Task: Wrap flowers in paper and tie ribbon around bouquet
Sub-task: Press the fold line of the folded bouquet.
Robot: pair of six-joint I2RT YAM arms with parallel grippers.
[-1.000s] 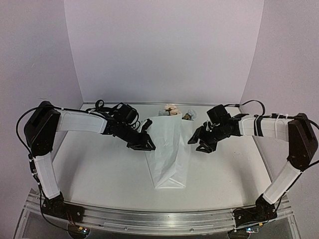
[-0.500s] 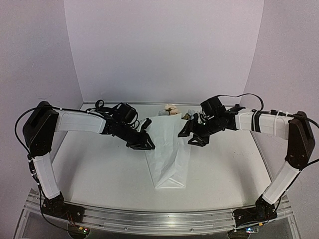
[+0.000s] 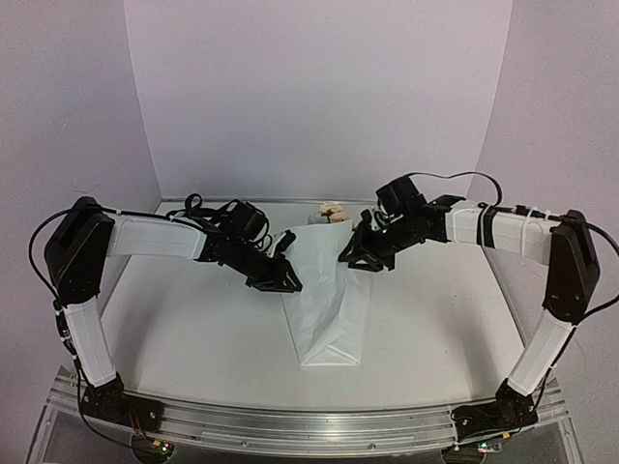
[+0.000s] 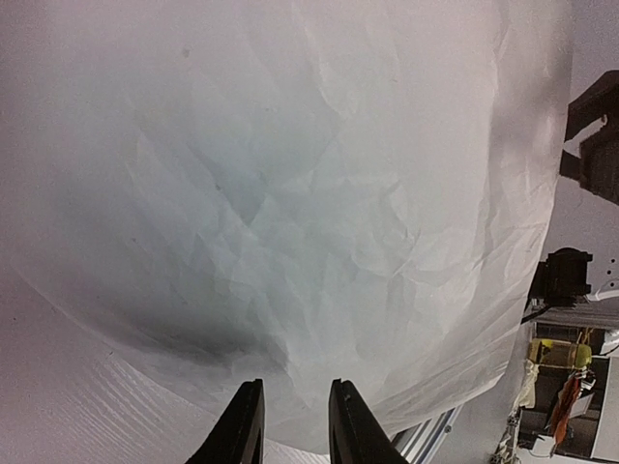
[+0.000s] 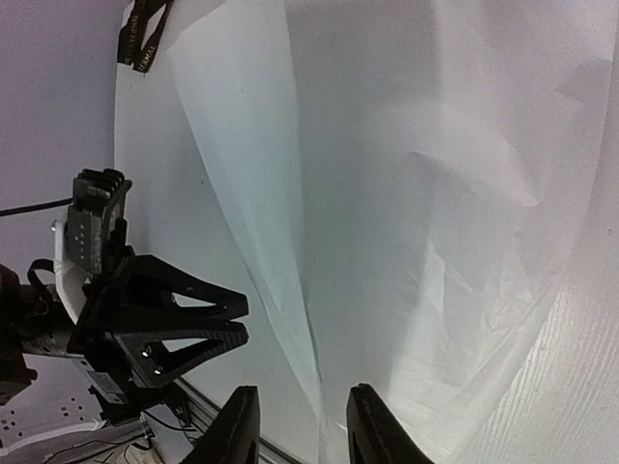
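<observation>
Two claws flanking white paper (image 3: 329, 309): thin, creased sheet folded into long cone, lying mid-table (image 3: 184, 319), tapering slightly toward near end. Flowers (image 3: 334, 210) sitting inside cone, only peach blooms poking out far end, stems hidden. Left gripper (image 4: 296, 389) jaws standing narrowly apart at paper's left edge; hold unclear. Right gripper (image 5: 302, 391) jaws apart, above paper, inward of its right edge. Black lettered ribbon (image 5: 143, 34) lying beside paper, cut off by right wrist view's edge.

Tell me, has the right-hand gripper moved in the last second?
Yes. The right gripper has slid left and slightly toward the back wall, from beside the paper to over it.
</observation>
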